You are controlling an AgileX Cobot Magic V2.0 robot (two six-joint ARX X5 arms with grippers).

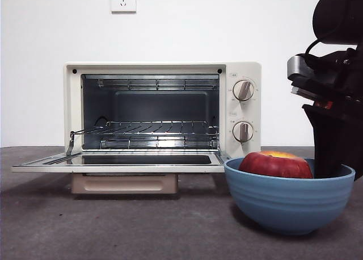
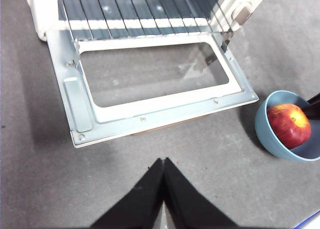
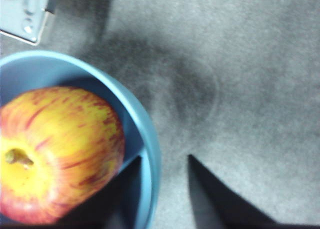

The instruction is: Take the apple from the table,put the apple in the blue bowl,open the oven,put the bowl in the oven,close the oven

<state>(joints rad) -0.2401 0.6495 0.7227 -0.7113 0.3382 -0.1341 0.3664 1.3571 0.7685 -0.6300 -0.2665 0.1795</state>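
With the apple (image 1: 275,164) in the bowl (image 1: 289,200) beside the open oven (image 1: 163,109), the right pincer (image 3: 165,189) straddled its rim, loading and closing remaining.

Black, bulky arm (image 1: 334,84) with rounded cylindrical housing, grey metal bracket, small red marking and looping black cable. Matte black jaws tapering to slim wedge tips on left gripper (image 2: 163,161) and right gripper (image 3: 165,161).
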